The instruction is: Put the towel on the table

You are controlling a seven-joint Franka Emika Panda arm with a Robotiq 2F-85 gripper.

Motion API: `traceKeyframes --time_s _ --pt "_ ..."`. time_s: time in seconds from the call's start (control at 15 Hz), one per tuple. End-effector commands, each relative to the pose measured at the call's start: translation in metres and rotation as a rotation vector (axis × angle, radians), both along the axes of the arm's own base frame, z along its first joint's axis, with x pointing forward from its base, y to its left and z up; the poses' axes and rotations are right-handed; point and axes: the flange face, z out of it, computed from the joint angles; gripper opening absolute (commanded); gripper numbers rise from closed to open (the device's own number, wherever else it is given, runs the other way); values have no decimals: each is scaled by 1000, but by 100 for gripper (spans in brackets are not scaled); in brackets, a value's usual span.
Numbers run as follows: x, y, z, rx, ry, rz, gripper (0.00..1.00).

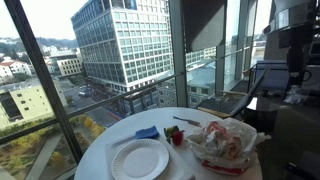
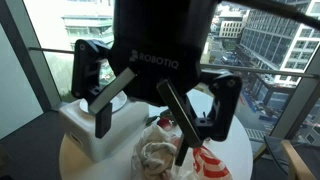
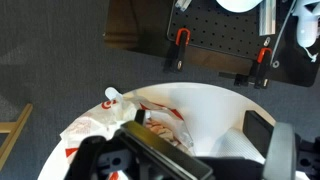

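There is a crumpled white plastic bag with red print. It lies on the round white table (image 1: 110, 137) at the side away from the plate. In an exterior view my gripper (image 2: 142, 140) hangs open well above the bag (image 2: 165, 155), with nothing between its fingers. In the wrist view the gripper (image 3: 200, 135) is open over the bare table top (image 3: 215, 108), and the bag (image 3: 150, 118) lies beside the left finger. That finger does not touch the bag.
A white plate (image 1: 140, 158), a blue object (image 1: 148, 132), a red object (image 1: 177, 136) and a utensil (image 1: 185, 121) sit on the table. A white box (image 2: 85, 130) stands near the table's edge. Window glass stands behind the table, and a wooden chair (image 3: 10, 130) stands beside it.
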Motion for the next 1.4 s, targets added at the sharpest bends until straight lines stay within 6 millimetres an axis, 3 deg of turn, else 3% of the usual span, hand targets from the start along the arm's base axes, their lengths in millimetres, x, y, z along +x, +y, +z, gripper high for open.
traceKeyframes --time_s 0.0,0.67,0.93,1.13,1.33 --pt "1 0 2 -1 -2 -1 100" --pt "1 -1 4 -3 -8 -2 100" --pt "23 51 -37 11 -25 14 100" --pt "51 97 -74 -11 -82 18 100" --pt "81 132 -116 -44 -132 -5 100"
